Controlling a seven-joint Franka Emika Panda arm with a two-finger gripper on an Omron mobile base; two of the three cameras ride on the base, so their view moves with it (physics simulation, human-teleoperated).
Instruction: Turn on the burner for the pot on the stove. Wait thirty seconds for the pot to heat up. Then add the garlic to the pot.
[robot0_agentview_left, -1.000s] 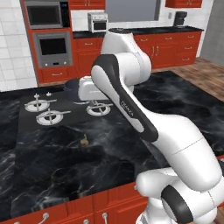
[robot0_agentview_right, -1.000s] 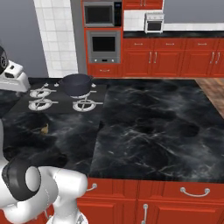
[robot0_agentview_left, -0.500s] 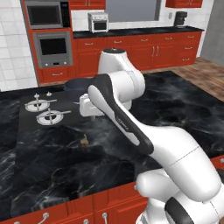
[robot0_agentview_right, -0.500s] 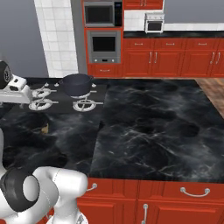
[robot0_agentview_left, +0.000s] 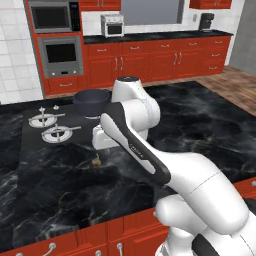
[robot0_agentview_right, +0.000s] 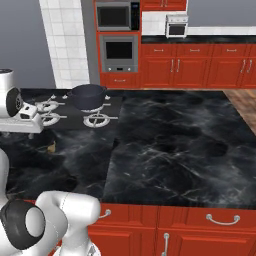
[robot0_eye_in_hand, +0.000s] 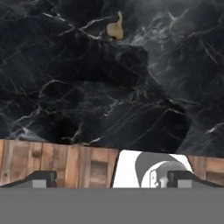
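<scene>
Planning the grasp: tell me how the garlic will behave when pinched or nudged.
The garlic is tiny and roundish, so probably light and apt to roll on the smooth marble counter. Its tapering stem could make a pinch slip. It lies alone, so a nudge hits nothing else.

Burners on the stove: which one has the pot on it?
The far burner nearest the bare marble counter: the pot covers it. The other burners, such as the one just in front, show bare grates.
</scene>
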